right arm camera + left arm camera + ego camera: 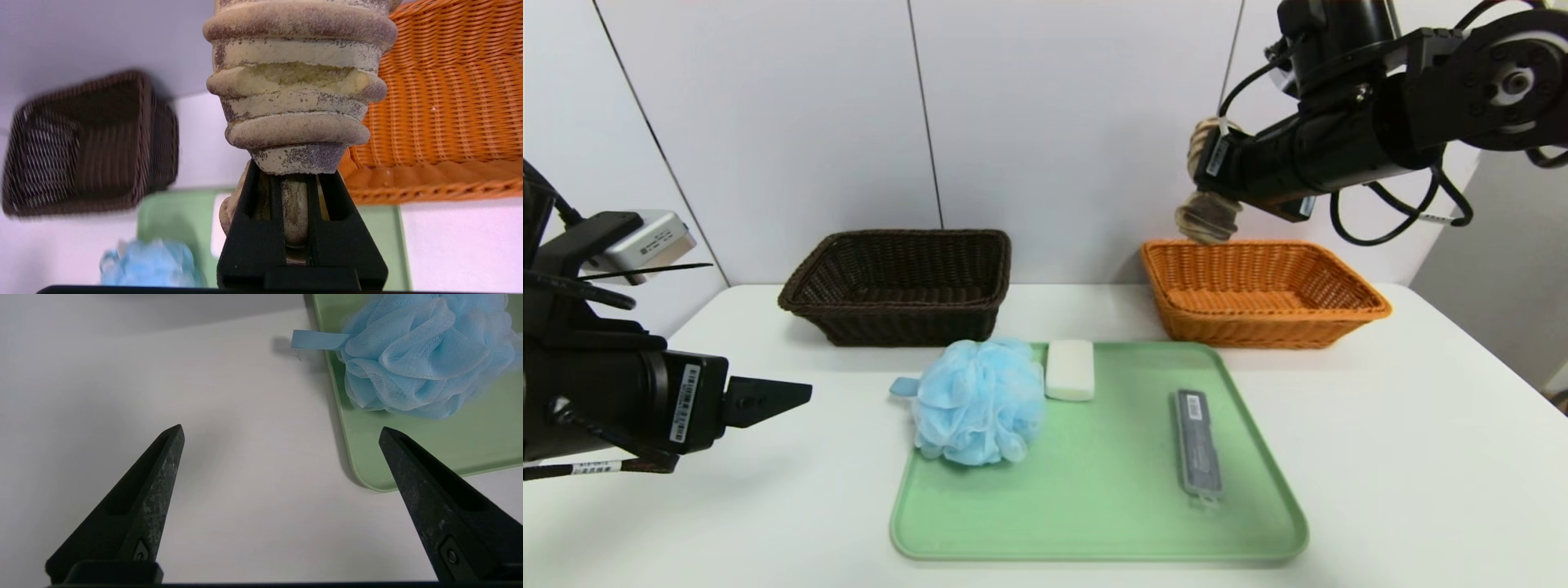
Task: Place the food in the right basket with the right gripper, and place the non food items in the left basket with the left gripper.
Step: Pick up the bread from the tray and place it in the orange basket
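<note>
Head view: the right gripper's point(297, 175) fingers pinch the marbled bread loaf point(1207, 219) near the orange wicker basket's point(1278, 331) inner end; early release could drop it outside, while the left gripper point(282, 433) waits spread wide.

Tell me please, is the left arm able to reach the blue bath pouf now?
Probably yes: the left tool is open and near the bath pouf, with nothing visible between them.
</note>
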You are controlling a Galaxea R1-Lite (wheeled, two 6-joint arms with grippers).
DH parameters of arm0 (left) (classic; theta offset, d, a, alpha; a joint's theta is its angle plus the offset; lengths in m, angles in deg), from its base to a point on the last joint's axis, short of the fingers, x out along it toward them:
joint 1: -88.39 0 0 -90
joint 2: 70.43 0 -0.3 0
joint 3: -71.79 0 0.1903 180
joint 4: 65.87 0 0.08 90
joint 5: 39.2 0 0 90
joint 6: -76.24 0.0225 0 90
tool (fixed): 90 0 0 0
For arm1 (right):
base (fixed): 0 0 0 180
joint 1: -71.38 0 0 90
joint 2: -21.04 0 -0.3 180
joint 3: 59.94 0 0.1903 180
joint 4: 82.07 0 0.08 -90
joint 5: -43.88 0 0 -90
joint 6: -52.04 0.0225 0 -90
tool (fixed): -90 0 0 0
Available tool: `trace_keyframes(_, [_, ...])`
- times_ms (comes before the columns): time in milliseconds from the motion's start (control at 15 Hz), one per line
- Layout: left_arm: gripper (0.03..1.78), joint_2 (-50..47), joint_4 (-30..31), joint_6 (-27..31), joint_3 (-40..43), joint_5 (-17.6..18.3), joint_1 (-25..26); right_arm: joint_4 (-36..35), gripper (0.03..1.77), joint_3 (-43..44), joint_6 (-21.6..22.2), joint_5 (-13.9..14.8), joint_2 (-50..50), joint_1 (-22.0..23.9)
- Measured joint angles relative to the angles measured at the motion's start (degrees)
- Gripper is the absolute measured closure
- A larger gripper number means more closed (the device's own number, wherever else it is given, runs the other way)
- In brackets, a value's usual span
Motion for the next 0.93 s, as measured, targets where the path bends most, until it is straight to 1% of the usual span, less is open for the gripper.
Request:
trace_keyframes(133, [0.12, -0.17, 0.0, -0.02, 0.38, 0.0, 0.0, -0.94, 1.61, 0.05, 7.01, -0.59, 1.97, 1.77])
trace_keyframes(200, [0.12, -0.22, 0.0, -0.02, 0.44, -0.05, 0.0, -0.82, 1.61, 0.05, 10.75, -1.41, 2.69, 2.62])
trace_keyframes(267, [0.12, -0.24, -0.02, 0.0, 0.49, 0.0, 0.0, 0.01, 1.61, 0.02, 13.46, -2.79, 3.11, 3.69])
trace_keyframes(333, [0.12, -0.28, -0.02, 0.0, 0.49, -0.05, 0.0, 1.0, 1.61, -0.11, 15.17, -4.19, 3.36, 5.02])
trace_keyframes(400, [0.12, -0.3, 0.0, 0.05, 0.46, -0.02, 0.0, 1.3, 1.61, -0.12, 17.35, -4.94, 3.63, 6.27])
trace_keyframes(467, [0.12, -0.33, 0.0, 0.02, 0.46, 0.0, -0.02, 1.61, 1.61, -0.17, 20.54, -5.44, 3.88, 7.42])
trace_keyframes(533, [0.12, -0.35, 0.0, 0.0, 0.46, 0.05, 0.0, 2.49, 1.61, -0.2, 24.76, -6.68, 4.16, 8.66])
trace_keyframes(600, [0.12, -0.37, 0.0, 0.0, 0.51, 0.09, -0.02, 3.25, 1.61, -0.23, 27.44, -8.13, 4.33, 9.61])
trace_keyframes(733, [0.12, -0.39, 0.0, 0.0, 0.57, 0.09, 0.0, 3.36, 1.61, -0.23, 31.88, -11.14, 4.71, 11.5])
trace_keyframes(933, [0.12, -0.45, 0.0, 0.06, 0.62, 0.13, 0.0, 1.61, 1.61, -0.04, 36.32, -12.45, 5.86, 13.62])
